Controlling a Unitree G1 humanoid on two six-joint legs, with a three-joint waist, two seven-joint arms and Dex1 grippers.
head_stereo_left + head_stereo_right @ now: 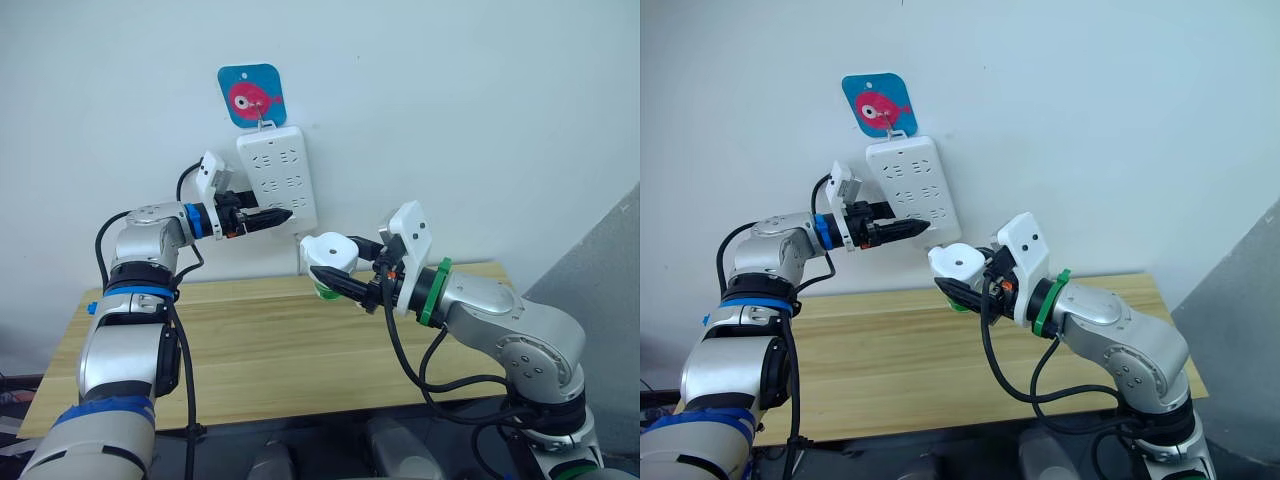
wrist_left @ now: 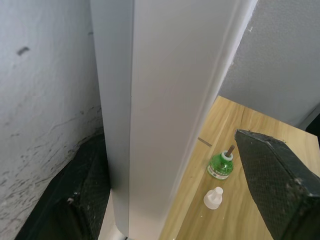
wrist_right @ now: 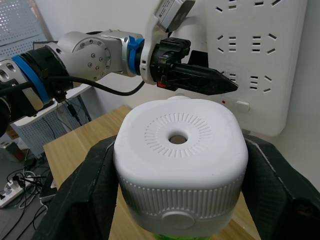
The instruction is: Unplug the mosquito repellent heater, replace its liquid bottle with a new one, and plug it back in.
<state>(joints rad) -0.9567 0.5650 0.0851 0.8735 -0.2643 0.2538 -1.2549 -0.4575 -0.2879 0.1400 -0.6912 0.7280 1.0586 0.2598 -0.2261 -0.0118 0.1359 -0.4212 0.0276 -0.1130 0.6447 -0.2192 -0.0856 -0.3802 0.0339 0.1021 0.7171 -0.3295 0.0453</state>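
The right pincer is gripping the mosquito repellent heater, one black finger on each side of its white body, and is holding it in the air above the far edge of the desk, just below and beside the lower corner of the power strip. The heater's round vented face with its centre hole is pointing up and toward the wrist camera, and a green bottle is showing at its underside.

The power strip is hanging on the white wall from a hook under a blue sticker bearing a pink fish. The heater is not plugged into it.

The left pincer is reaching to the left edge of the power strip. In the left wrist view its fingers are standing apart with the edge of the strip lying between them; whether they are pressing the strip cannot be told.

On the desk near the wall, a second green bottle with a brown wick is standing upright with a small white cap just beside it, the two apart.
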